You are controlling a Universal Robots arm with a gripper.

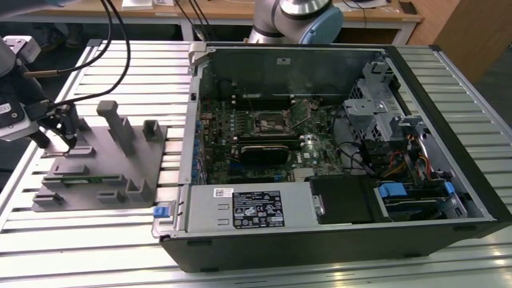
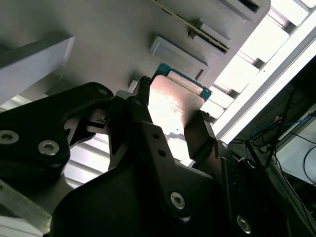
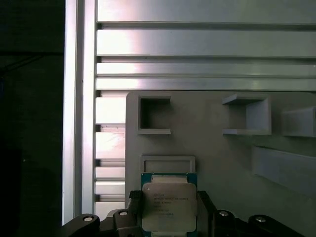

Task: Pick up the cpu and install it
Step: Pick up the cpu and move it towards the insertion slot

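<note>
The cpu (image 3: 169, 203) is a small square chip with a silvery top and a green rim. It sits between my two black fingers (image 3: 135, 210), which press on its opposite edges. In the second wrist view the cpu (image 2: 174, 106) shines between the same fingers (image 2: 142, 106). My gripper (image 1: 60, 139) is at the exterior view's left, low over the grey holder tray (image 1: 104, 180). Whether the chip rests on the tray or hangs just above it I cannot tell. The black-framed socket (image 1: 268, 123) lies in the open computer case (image 1: 336, 240), well off to the exterior view's right.
Upright grey posts (image 1: 120, 126) and small pockets (image 3: 154, 114) stand on the holder tray beside my gripper. A slatted metal table (image 1: 80, 252) carries tray and case. Black cables (image 1: 96, 48) hang over the tray from above. The case's near wall and drive cage (image 1: 384, 114) border the motherboard.
</note>
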